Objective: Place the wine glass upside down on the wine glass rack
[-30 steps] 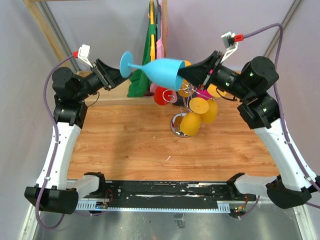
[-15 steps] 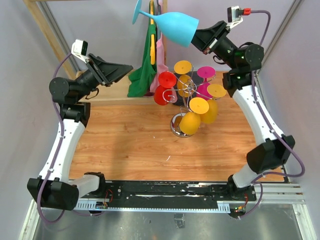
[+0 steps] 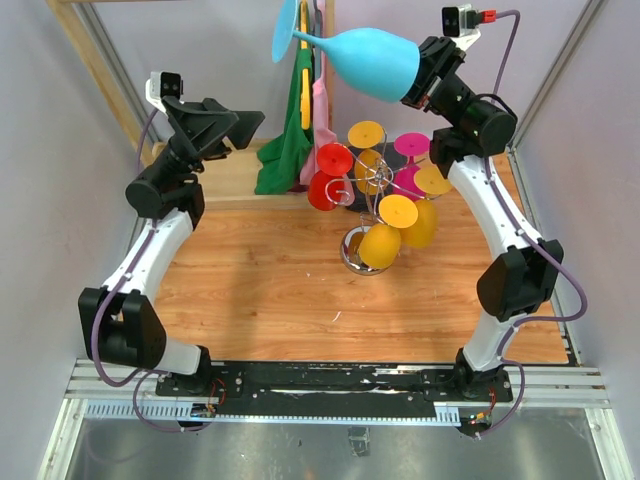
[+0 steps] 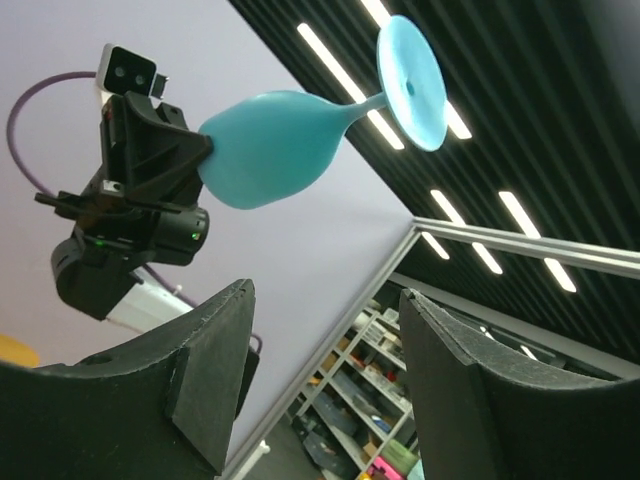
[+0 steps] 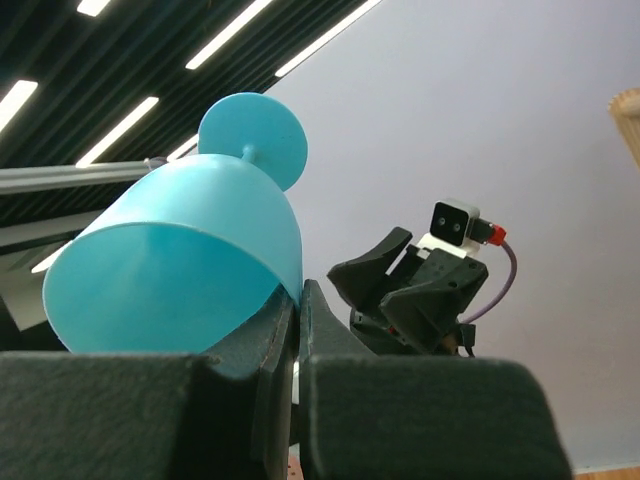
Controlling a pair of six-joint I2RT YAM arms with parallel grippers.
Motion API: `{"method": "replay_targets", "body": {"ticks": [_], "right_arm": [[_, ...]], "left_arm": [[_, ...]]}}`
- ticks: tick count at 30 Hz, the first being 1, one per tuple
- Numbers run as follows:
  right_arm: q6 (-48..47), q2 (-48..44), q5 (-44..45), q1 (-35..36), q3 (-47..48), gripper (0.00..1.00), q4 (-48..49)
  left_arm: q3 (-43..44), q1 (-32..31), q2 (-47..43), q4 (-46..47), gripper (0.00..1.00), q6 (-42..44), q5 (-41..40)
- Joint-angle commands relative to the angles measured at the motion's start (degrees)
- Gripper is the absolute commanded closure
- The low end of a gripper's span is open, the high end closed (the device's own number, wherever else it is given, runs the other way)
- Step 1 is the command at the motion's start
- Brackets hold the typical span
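Note:
A light blue wine glass (image 3: 370,60) is held high at the back, lying sideways with its foot (image 3: 285,30) to the left. My right gripper (image 3: 418,80) is shut on its rim; one finger sits inside the bowl (image 5: 180,260), the other outside. Seen from the left wrist view, the wine glass (image 4: 275,145) hangs off the right gripper. My left gripper (image 3: 245,128) is raised at the back left, open and empty, with its fingers (image 4: 215,370) wide apart. The chrome wine glass rack (image 3: 372,190) stands at the table's back middle, below the held glass.
Several glasses hang upside down on the rack: red (image 3: 328,175), yellow (image 3: 385,235), orange (image 3: 418,215) and magenta (image 3: 410,165). Green and pink cloths (image 3: 292,130) hang behind it. A wooden post (image 3: 95,65) rises at the back left.
The right arm has lifted the blue glass a little higher. The left gripper drew back left, rose and opened wider.

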Motion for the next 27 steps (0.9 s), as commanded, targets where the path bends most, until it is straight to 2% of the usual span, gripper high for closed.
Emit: {"method": "replay_targets", "body": {"ticks": [1,7,18,22,25,27], "right_arm": [[4.38,-0.24,-4.6,0.13,2.67,0.99,8.74],[3.82,-0.36,-7.27,2.22,-0.49,0.99,10.26],[-0.23,1.09,-9.79,8.05,-0.28,0.99,6.55],[-0.74,1.72,-10.13,9.36,-0.3,0.99,6.17],[-1.06,1.93,-9.93,9.59,-0.55,0.99,6.16],[-1.3,2.06,-9.84,9.66,-0.65,0.99,5.77]], "left_arm": [[2.34,-0.42,-0.53,12.91,0.35,-12.37,-4.59],[3.78,-2.43,0.03,17.03,0.35,-16.05,-8.06],[5.53,-5.69,-0.76,16.01,0.37,-15.97,-8.25],[6.38,-5.92,-1.52,15.35,0.42,-15.95,-8.17],[6.77,-6.3,-2.06,15.13,0.52,-16.04,-8.41],[7.04,-6.44,-2.43,14.97,0.55,-15.94,-8.34]]}}
